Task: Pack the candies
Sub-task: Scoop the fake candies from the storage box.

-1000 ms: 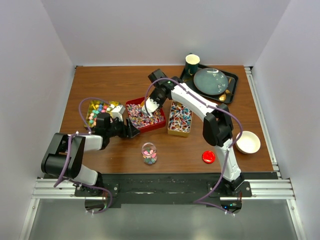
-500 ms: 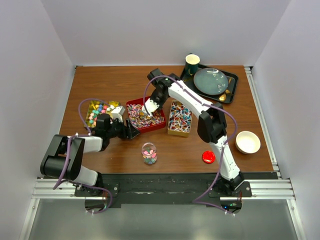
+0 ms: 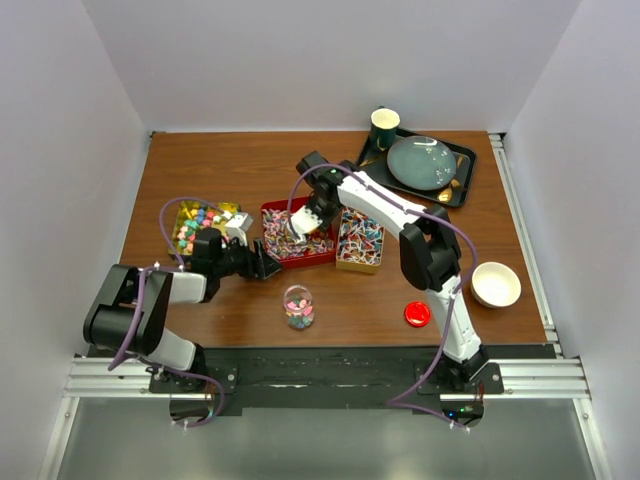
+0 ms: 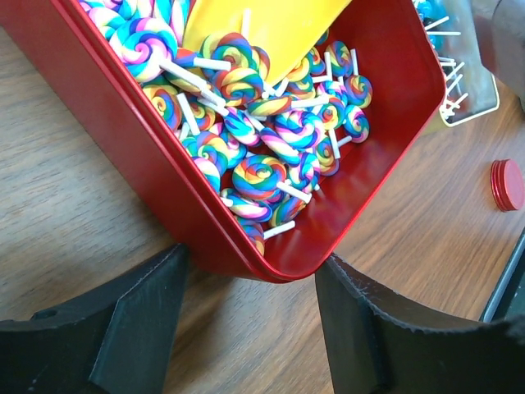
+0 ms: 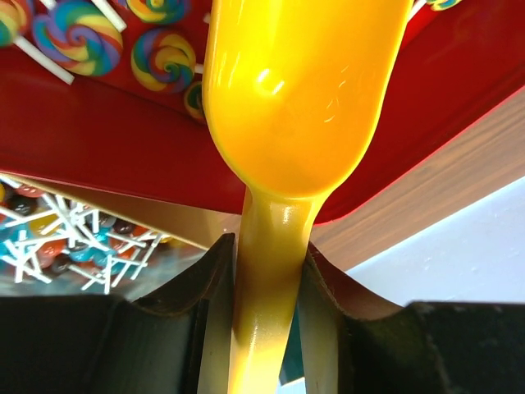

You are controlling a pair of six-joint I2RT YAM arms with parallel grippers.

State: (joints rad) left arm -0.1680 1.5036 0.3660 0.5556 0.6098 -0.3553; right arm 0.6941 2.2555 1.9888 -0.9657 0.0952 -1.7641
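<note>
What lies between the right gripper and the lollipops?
A yellow scoop: the right gripper clamps its handle, its bowl over the lollipops in the red box, as the right wrist view shows.

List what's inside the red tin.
Rainbow swirl lollipops on white sticks fill the red tin. A yellow scoop, held by the right hand, reaches in over them. Any lollipops under the scoop or lower in the pile are covered.

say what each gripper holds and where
Right gripper holds the yellow scoop by its handle. Left gripper straddles a corner of the red tray; grip unclear.
</note>
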